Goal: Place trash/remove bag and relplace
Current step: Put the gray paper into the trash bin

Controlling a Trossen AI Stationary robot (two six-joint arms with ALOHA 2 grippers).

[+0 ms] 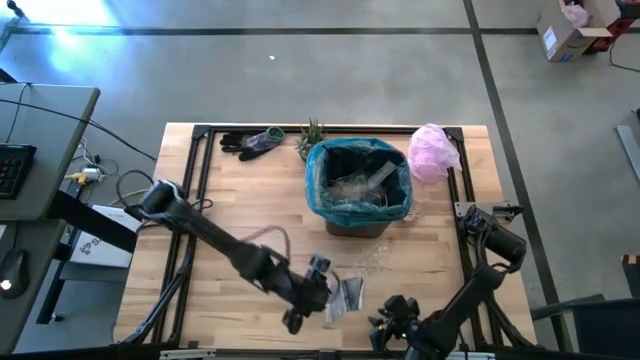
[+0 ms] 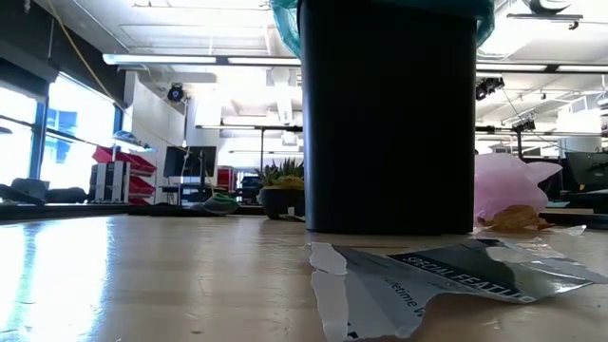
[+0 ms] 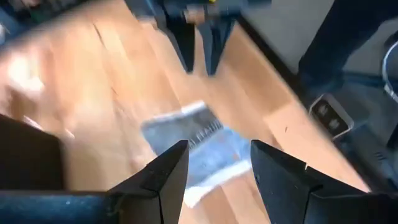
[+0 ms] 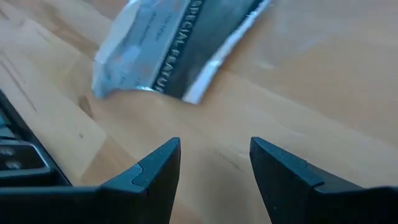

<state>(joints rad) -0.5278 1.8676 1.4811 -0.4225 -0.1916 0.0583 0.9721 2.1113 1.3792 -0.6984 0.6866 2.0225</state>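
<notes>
A long silvery wrapper (image 1: 347, 295) was seen lying flat on the wooden table (image 1: 240, 200), near the front edge and in front of the black bin (image 1: 358, 190). White capitals on its dark band could be read as "SPECIAL FEATURE" in the low view (image 2: 465, 271) and partly in the right wrist view (image 4: 180, 43); the smaller print beneath was only partly legible. The left gripper (image 3: 214, 165) was held well above the wrapper with its fingers spread apart, nothing between them. The right gripper (image 4: 214, 163) was poised close by, likewise parted and empty. The bin was lined with the teal bag (image 1: 322, 165), clear plastic wrappers (image 1: 365, 185) resting inside. A pink bag (image 1: 433, 150) lay beside it.
</notes>
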